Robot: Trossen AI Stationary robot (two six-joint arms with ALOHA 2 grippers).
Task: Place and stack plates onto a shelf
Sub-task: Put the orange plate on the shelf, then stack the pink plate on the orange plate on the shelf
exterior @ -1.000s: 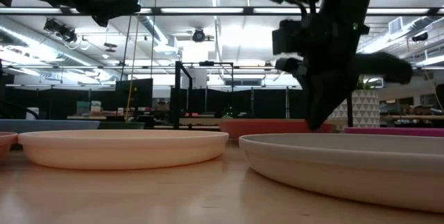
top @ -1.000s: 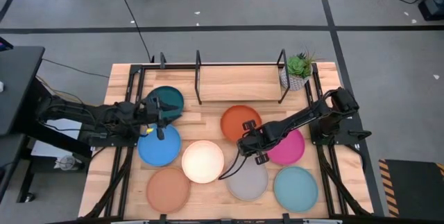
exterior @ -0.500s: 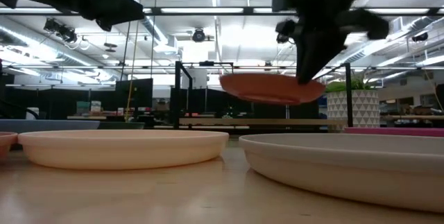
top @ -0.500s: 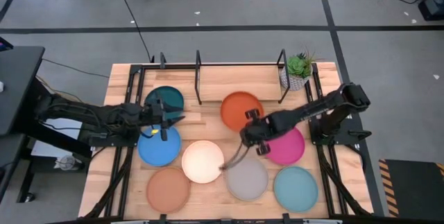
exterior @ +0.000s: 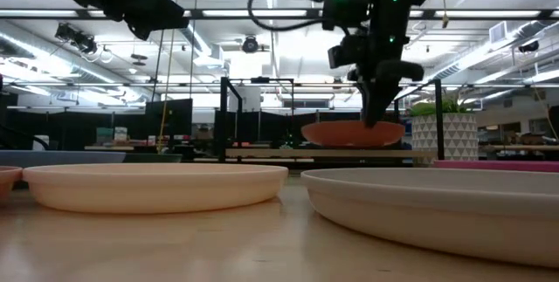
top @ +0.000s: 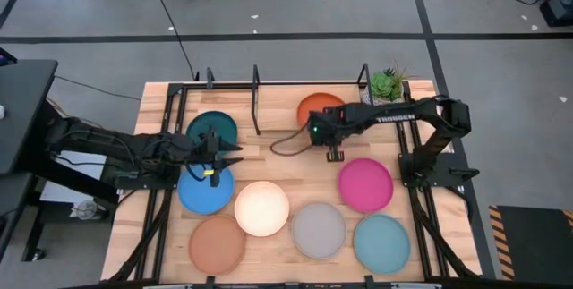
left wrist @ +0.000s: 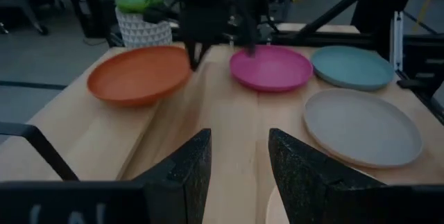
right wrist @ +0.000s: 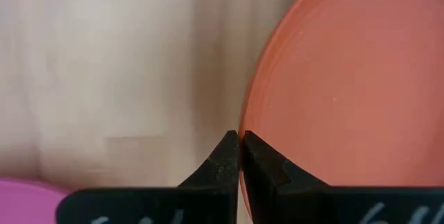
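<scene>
— Right gripper [top: 320, 131]?
— Pinching the orange plate [top: 319, 107] by its rim, over the shelf [top: 257, 101] at the table's 1 o'clock.
— Left gripper [top: 226, 156]?
— Spread, empty, above the blue plate [top: 204, 191] at 9 o'clock.

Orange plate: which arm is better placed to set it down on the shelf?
Right. The right gripper is shut on the orange plate at the shelf; the left gripper hangs open above the blue plate.
</scene>
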